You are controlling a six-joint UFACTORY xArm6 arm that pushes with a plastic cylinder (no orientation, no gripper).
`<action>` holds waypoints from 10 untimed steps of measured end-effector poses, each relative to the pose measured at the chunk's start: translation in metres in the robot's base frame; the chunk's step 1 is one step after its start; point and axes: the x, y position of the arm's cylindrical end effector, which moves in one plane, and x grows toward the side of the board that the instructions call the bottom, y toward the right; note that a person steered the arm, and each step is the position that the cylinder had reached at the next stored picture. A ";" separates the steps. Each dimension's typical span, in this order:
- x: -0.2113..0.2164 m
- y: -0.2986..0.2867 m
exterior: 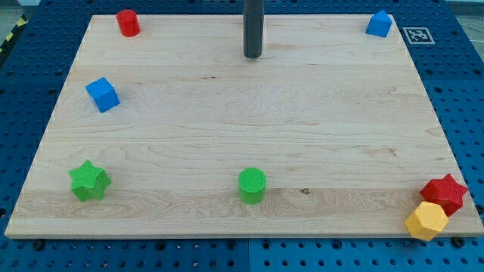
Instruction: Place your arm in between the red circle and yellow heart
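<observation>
The red circle is a short red cylinder at the board's top left corner. No yellow heart can be made out; the only yellow block is at the bottom right corner and looks hexagonal, touching a red star. My tip is at the top middle of the board, well to the right of the red circle and touching no block.
A blue cube lies at the left. A blue block is at the top right. A green star is at the bottom left and a green cylinder at the bottom middle. The wooden board lies on a blue pegboard.
</observation>
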 end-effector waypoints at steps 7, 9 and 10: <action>-0.030 -0.082; -0.030 -0.114; -0.035 -0.114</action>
